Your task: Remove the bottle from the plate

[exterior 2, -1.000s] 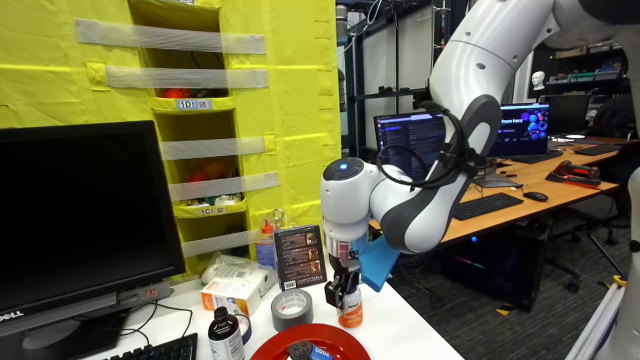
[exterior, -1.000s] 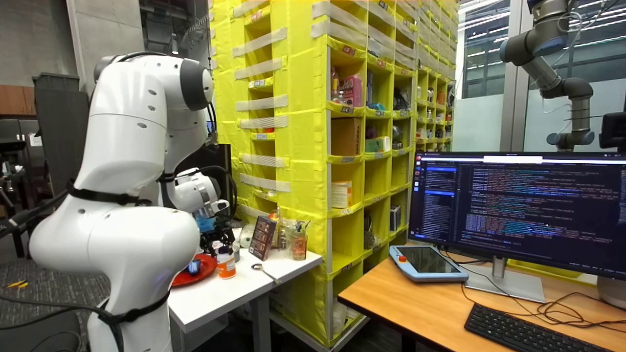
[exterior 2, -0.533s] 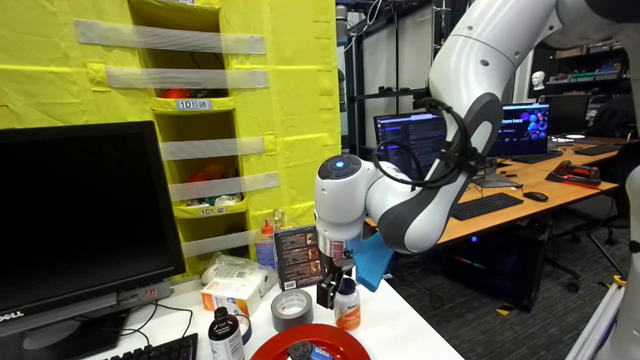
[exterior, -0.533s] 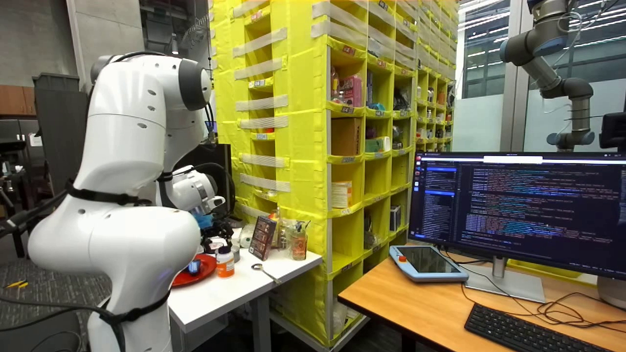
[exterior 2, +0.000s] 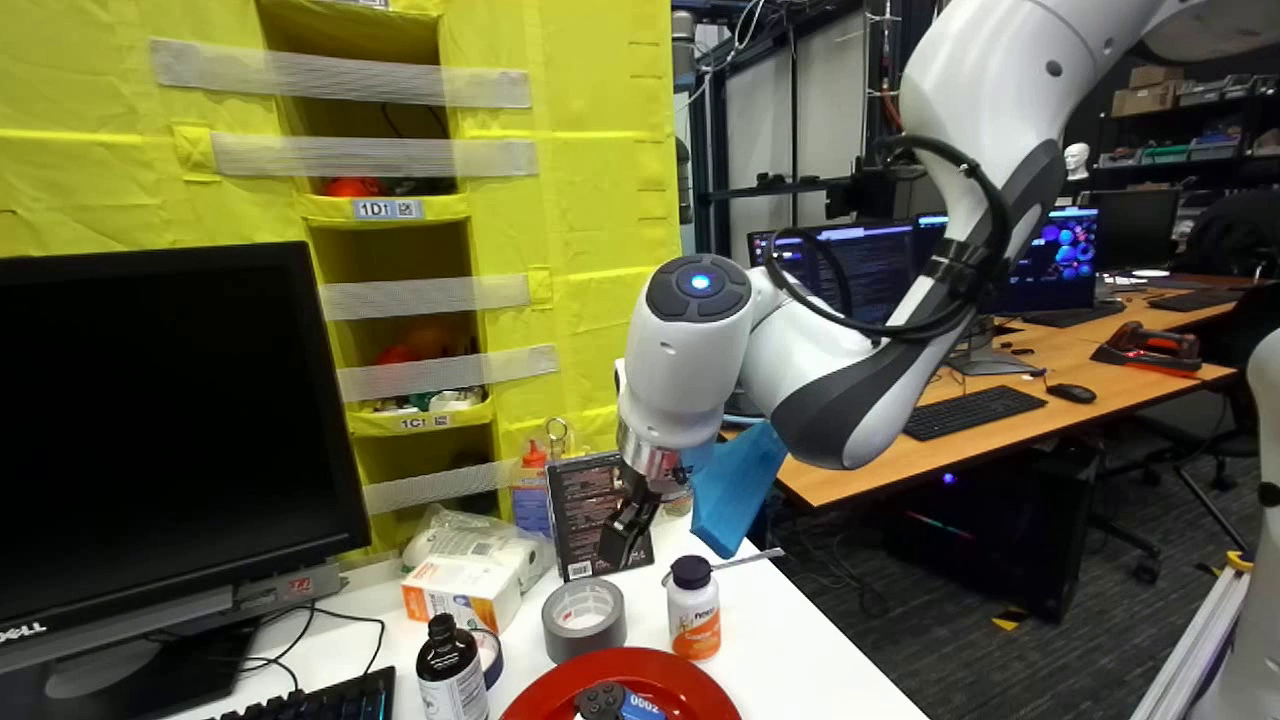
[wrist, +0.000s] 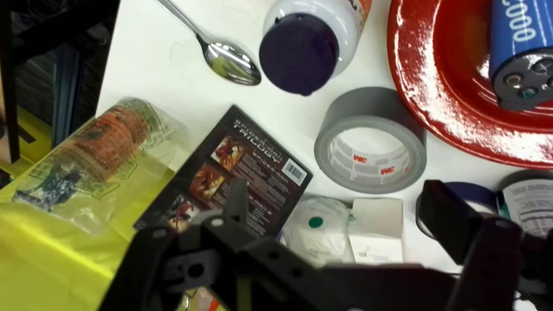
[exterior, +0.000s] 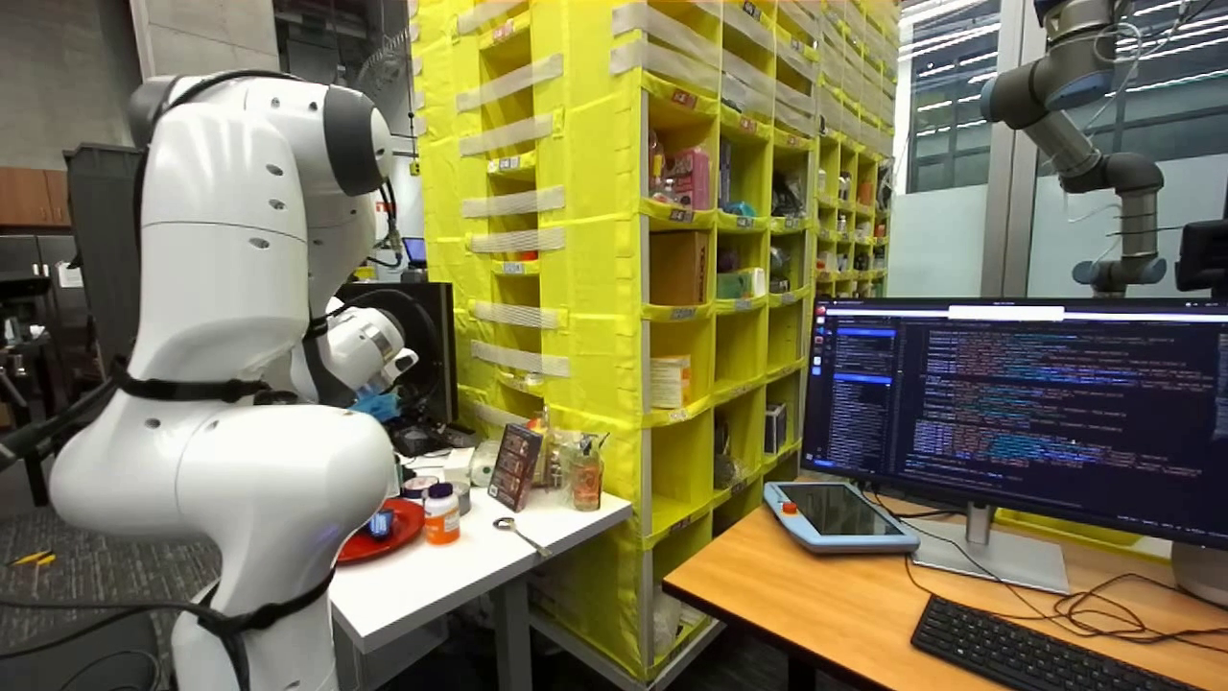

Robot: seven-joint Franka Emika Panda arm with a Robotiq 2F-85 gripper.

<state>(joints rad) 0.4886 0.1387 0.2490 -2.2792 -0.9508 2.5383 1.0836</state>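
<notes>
The white bottle with an orange label and dark purple cap [exterior 2: 694, 610] stands upright on the white table, beside the red plate [exterior 2: 640, 660] and apart from it. The bottle [exterior: 442, 518] and plate [exterior: 408, 526] also show in the exterior view with the desk. In the wrist view the bottle [wrist: 317, 43] is at top centre and the plate [wrist: 414, 65] at top right. A blue thing with dark button end [wrist: 525, 47] lies on the plate. My gripper [wrist: 339, 203] is open and empty. In an exterior view my gripper [exterior 2: 617, 540] hangs above the table, up and away from the bottle.
A grey tape roll [wrist: 371, 147] sits by the plate and bottle. A spoon [wrist: 231, 62], a leaning disc case [wrist: 246, 172], a white box [wrist: 376, 229] and a dark bottle [exterior 2: 452, 670] are near. A monitor [exterior 2: 180, 430] and yellow shelving [exterior 2: 600, 300] border the table.
One second ago my gripper was at the bottle's cap. It has moved off the bottle, then up and away. The bottle stays standing on the table beside the plate.
</notes>
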